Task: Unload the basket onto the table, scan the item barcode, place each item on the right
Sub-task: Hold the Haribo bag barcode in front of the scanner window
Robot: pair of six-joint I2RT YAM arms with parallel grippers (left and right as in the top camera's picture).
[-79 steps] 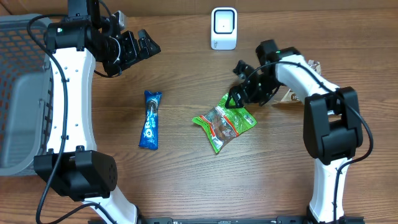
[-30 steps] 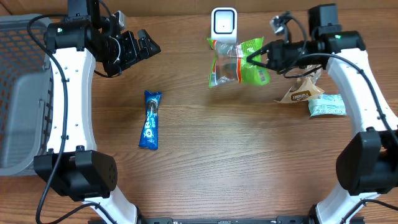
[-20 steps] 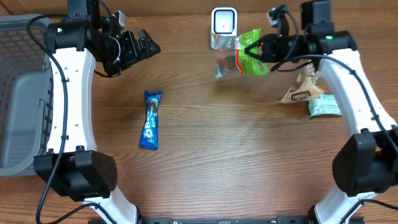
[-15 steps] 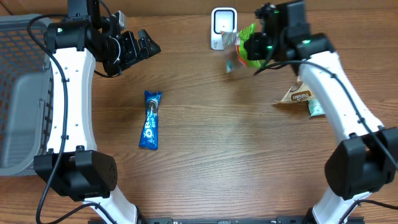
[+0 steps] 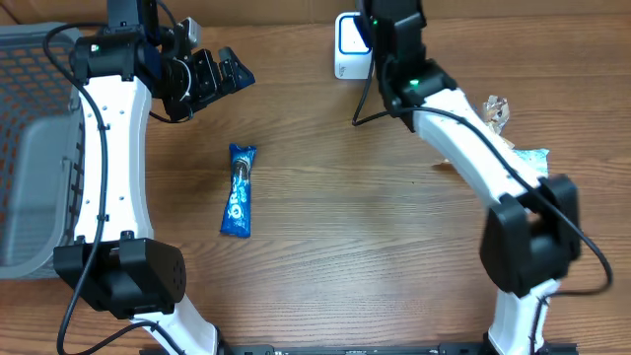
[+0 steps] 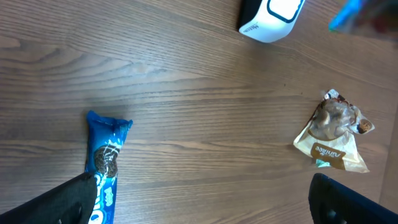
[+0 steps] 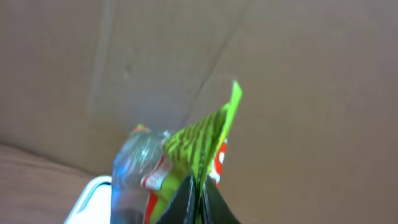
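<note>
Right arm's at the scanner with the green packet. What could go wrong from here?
1. The right gripper pinches only a thin edge of the green packet. It may slip or flop, so the barcode could miss the scanner.
2. In the overhead view the right arm covers part of the scanner, so a bump could tip it.
3. No view shows the barcode, so it might face the wrong way.

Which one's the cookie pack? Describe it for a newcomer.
From the grey basket on the table's left edge, look right past the white arm. The cookie pack lies alone on bare wood: the only long blue wrapper, while the tan bag sits far right.
</note>
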